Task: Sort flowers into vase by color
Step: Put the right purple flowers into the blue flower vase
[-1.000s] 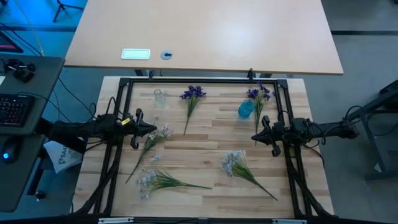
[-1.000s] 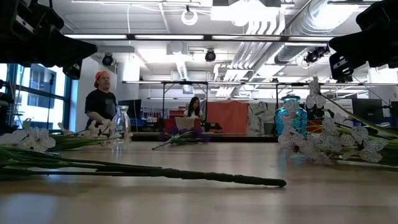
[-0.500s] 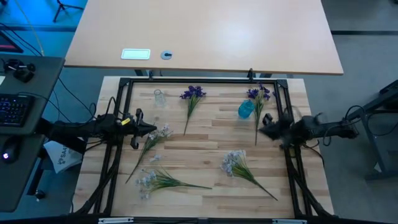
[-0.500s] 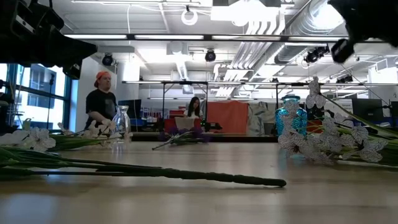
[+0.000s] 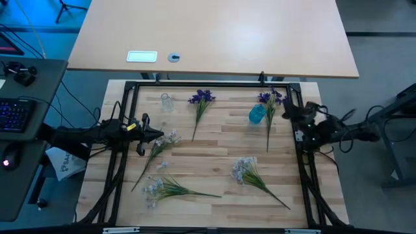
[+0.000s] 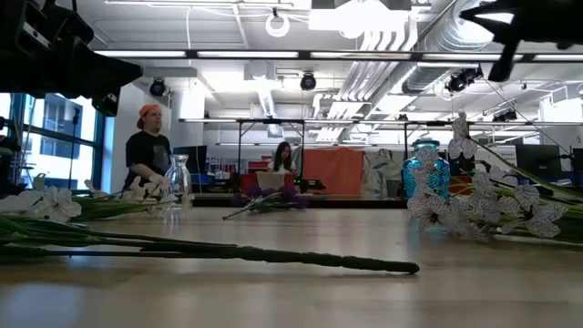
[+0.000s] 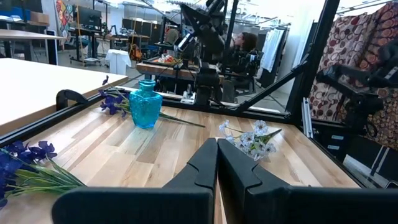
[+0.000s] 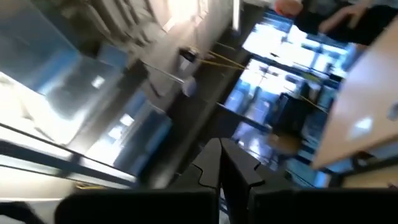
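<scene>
Five sprigs lie flat on the table. One purple flower (image 5: 202,97) lies at far centre. A second purple flower (image 5: 270,98) lies beside the blue vase (image 5: 257,115), its stem running toward the near edge. Pale flowers lie at left (image 5: 170,138), near left (image 5: 155,187) and near right (image 5: 242,170). A clear vase (image 5: 166,102) stands far left. My left gripper (image 5: 159,136) hovers shut beside the left pale bloom, holding nothing. My right gripper (image 5: 286,112) is shut, raised and tipped upward by the blue vase; its wrist view (image 8: 219,163) shows the room beyond, tilted and blurred.
A black metal frame (image 5: 208,84) borders the wooden table on all sides. In the left wrist view the blue vase (image 7: 145,104) and a pale sprig (image 7: 252,138) lie ahead, with the right arm beyond. Two people sit in the room behind the table (image 6: 148,150).
My right gripper has risen from low over the table's right side and swung toward the far edge, tipping upward until it points a little above level. In the low view it has climbed almost out of the picture. The flowers and vases have kept still.
</scene>
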### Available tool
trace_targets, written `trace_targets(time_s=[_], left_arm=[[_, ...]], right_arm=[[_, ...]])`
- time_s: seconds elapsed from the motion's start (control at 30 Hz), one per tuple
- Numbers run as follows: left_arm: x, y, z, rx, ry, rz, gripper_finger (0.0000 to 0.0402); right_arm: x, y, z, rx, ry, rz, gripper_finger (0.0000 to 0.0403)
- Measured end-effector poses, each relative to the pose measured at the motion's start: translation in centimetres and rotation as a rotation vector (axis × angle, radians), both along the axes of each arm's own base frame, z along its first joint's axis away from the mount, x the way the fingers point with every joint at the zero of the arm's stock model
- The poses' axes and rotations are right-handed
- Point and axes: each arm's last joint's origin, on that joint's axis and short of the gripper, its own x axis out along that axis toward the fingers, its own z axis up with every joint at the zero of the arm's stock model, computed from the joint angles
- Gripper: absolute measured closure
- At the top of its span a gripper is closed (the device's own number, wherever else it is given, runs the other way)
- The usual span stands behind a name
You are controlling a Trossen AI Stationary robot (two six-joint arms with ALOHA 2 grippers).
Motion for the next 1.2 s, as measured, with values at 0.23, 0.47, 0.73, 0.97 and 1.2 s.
trace_targets(time_s=[0.23, 0.47, 0.73, 0.97, 1.2], left_arm=[[0.0, 0.0, 0.0, 0.000, 0.000, 0.000, 0.0401], [0.0, 0.0, 0.0, 0.000, 0.000, 0.000, 0.0401], [0.0, 0.0, 0.0, 0.000, 0.000, 0.000, 0.0402], [0.0, 0.0, 0.0, 0.000, 0.000, 0.000, 0.0401], [0.0, 0.0, 0.0, 0.000, 0.000, 0.000, 0.0401]], right_arm=[[6.1, 1.0, 1.9, -0.055, 0.256, 0.079, 0.0402], [10.3, 2.0, 3.1, -0.296, 0.552, 0.214, 0.0402], [9.2, 2.1, 0.5, 0.030, 1.126, 0.363, 0.0399], [5.6, 1.7, -4.8, 0.462, 1.472, 0.315, 0.0330], [3.9, -0.6, -7.9, 0.683, 1.548, 0.027, 0.0240]])
